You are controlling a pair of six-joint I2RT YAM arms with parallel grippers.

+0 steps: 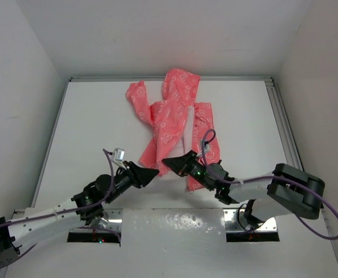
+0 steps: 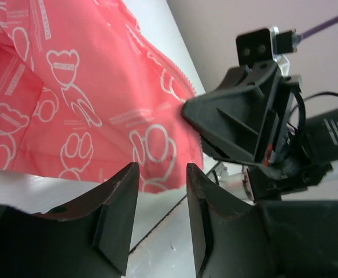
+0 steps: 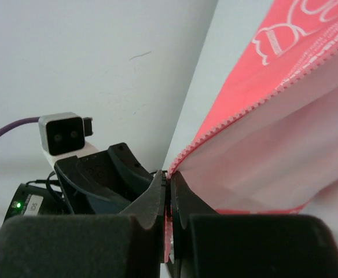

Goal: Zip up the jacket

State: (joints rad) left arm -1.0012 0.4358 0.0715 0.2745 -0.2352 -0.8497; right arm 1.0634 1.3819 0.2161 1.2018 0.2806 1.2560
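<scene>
The coral-pink jacket lies spread in the back middle of the white table, its front open and the white lining showing. My right gripper is at the jacket's lower hem. In the right wrist view it is shut on the bottom end of one zipper edge, and the toothed pink tape runs up and away from the jaws. My left gripper faces it from the left, just short of the hem. In the left wrist view it stands open with nothing between its fingers and the jacket beyond them.
White walls close in the table at the back and both sides. A metal rail runs along the right edge. The two grippers' tips nearly meet, and each arm's wrist camera shows in the other's view.
</scene>
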